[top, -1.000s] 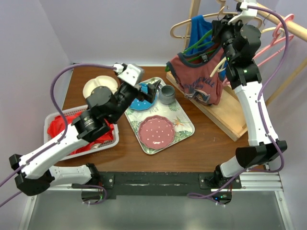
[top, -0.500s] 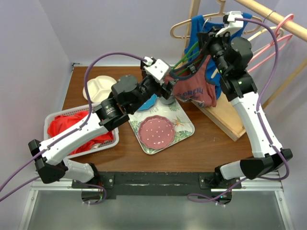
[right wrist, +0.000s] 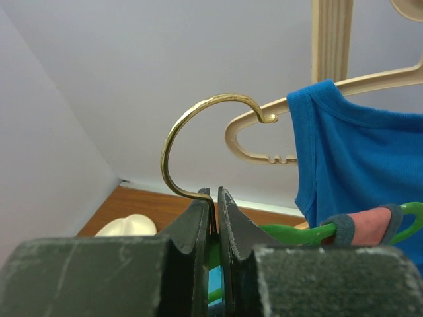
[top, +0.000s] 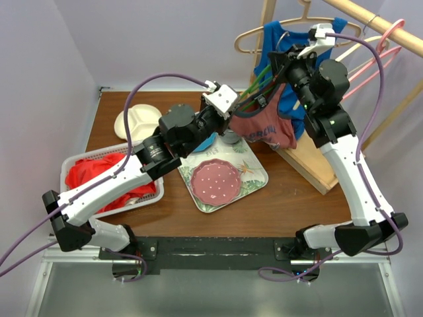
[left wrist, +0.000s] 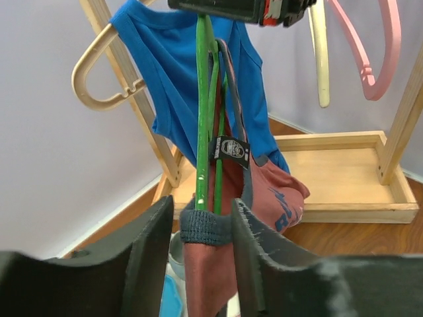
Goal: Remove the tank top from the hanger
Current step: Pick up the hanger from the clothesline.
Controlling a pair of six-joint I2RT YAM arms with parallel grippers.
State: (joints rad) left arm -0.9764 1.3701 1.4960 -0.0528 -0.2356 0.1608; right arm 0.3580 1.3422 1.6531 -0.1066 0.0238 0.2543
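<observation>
A maroon tank top (top: 264,125) hangs on a green hanger (top: 254,86) held in the air over the table's back. My right gripper (top: 283,54) is shut on the hanger's brass hook (right wrist: 175,132), pinched between the fingertips (right wrist: 217,198). My left gripper (top: 232,119) has come up to the near shoulder. In the left wrist view its fingers (left wrist: 203,228) stand close on both sides of the dark ribbed strap of the tank top (left wrist: 264,191). The right finger touches the cloth and a thin gap shows at the left one. The green hanger (left wrist: 201,99) runs down into the strap.
A blue top on a beige hanger (top: 277,33) and pink hangers (top: 390,46) hang on the wooden rack (top: 317,158) at the back right. A patterned tray (top: 254,175) holds a pink plate (top: 215,180) and a grey cup. A white basket (top: 66,173) with red cloth stands left, by a white divided plate (top: 135,119).
My left arm swung sideways to the tank top, and its jaws narrowed around the strap. My right gripper carried the hanger to the left and toward the front.
</observation>
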